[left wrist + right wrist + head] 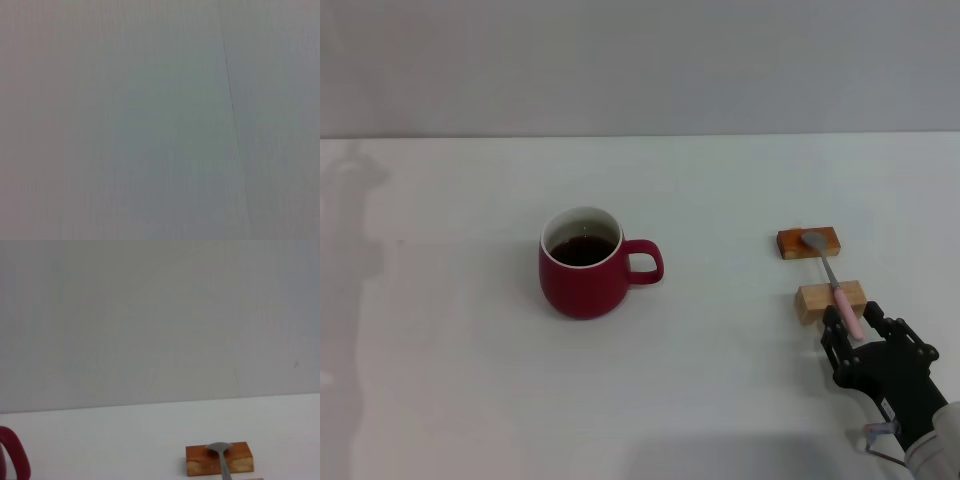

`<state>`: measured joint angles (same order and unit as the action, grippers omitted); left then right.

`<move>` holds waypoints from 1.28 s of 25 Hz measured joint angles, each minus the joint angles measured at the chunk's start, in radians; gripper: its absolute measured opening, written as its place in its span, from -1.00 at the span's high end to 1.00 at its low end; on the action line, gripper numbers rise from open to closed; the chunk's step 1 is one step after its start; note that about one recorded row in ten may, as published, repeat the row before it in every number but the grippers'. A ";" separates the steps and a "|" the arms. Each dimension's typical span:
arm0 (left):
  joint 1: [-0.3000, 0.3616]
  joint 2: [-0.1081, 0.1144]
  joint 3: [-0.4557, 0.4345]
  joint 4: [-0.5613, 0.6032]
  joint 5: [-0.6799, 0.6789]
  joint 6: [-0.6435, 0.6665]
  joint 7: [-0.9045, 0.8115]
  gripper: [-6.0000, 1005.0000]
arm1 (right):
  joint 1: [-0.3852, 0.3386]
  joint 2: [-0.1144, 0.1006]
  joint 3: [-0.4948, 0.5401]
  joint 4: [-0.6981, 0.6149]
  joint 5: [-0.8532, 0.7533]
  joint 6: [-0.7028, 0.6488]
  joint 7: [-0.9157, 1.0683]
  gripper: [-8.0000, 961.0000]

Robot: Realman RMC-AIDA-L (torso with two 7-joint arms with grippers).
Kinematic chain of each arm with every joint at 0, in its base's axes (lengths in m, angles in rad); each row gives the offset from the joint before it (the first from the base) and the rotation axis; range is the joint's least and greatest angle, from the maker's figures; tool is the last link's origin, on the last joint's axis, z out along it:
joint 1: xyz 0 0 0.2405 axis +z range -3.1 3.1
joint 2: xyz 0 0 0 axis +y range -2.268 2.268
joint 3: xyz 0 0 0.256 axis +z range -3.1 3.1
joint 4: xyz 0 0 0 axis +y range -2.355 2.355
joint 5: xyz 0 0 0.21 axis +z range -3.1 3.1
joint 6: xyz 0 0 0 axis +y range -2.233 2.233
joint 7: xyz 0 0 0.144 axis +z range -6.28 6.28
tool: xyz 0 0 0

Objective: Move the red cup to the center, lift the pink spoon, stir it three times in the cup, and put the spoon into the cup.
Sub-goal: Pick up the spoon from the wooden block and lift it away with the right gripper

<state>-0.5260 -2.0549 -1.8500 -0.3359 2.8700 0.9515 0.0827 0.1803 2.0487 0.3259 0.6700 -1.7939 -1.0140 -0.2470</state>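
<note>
Pink spoon (833,282), grey-bowled, bridges two wooden blocks (809,242); right claw (857,322) straddles its handle, fingers apart.

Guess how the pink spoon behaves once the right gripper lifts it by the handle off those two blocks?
Probably stiff and light: the pink spoon is slim, with a metal bowl and neck. It bridges two wooden blocks, so its handle is clear of the table. The rounded handle may pivot or slip in the right gripper, which sits at the handle's tip.

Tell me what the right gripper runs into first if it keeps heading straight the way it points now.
The right gripper points away from the robot along the slim pink-handled metal spoon, whose handle lies between its fingers. It would probably meet the nearer pale wooden block first, then the farther orange-brown block. Depth is uncertain.
</note>
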 joint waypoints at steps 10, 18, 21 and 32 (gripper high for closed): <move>0.000 -0.001 0.002 0.000 0.000 0.000 0.000 0.93 | 0.012 0.003 0.001 -0.005 0.000 0.009 0.000 0.02; 0.000 -0.001 0.002 0.000 0.000 0.000 0.000 0.92 | 0.012 0.004 -0.001 -0.006 -0.002 0.010 0.000 0.20; 0.001 -0.001 0.001 0.000 0.000 0.000 0.000 0.92 | 0.011 0.004 0.000 -0.006 -0.001 0.011 0.000 0.22; 0.003 -0.001 0.000 0.000 0.000 0.004 0.000 0.92 | 0.012 0.006 0.001 -0.007 0.001 0.011 0.000 0.23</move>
<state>-0.5230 -2.0556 -1.8499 -0.3359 2.8700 0.9557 0.0827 0.1925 2.0548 0.3267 0.6634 -1.7931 -1.0031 -0.2470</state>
